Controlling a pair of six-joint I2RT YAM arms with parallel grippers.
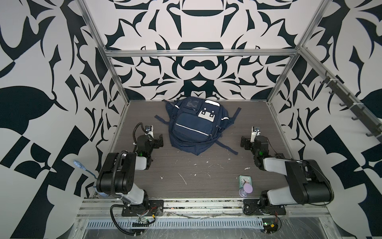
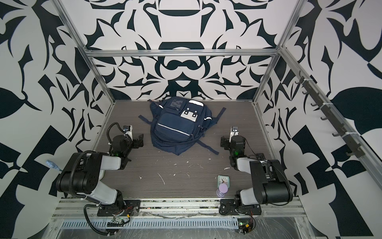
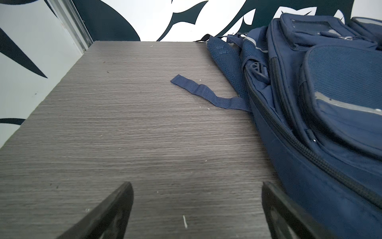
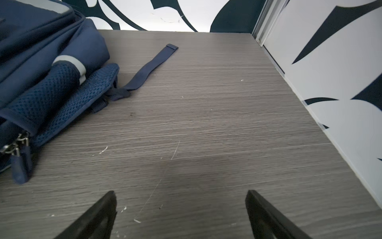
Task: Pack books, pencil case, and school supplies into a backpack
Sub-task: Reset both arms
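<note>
The navy backpack (image 1: 196, 126) (image 2: 179, 124) lies flat, front pockets up, at the back middle of the table in both top views. My left gripper (image 1: 158, 140) (image 2: 140, 141) rests low just left of it, open and empty. In the left wrist view the backpack (image 3: 320, 107) lies right beside one finger of the open left gripper (image 3: 196, 186). My right gripper (image 1: 244, 142) (image 2: 224, 142) sits off the bag's right side, also open and empty. The right wrist view shows the backpack (image 4: 41, 62) apart from the right gripper (image 4: 180, 192). Books, pencil case and school supplies are out of view.
A mint-green clock (image 1: 245, 180) and a purple hourglass-shaped thing (image 1: 247, 189) stand near the front right, by the right arm's base. Loose straps (image 1: 160, 119) (image 1: 228, 148) (image 3: 206, 93) (image 4: 153, 64) trail from the bag. Patterned walls close the table on three sides.
</note>
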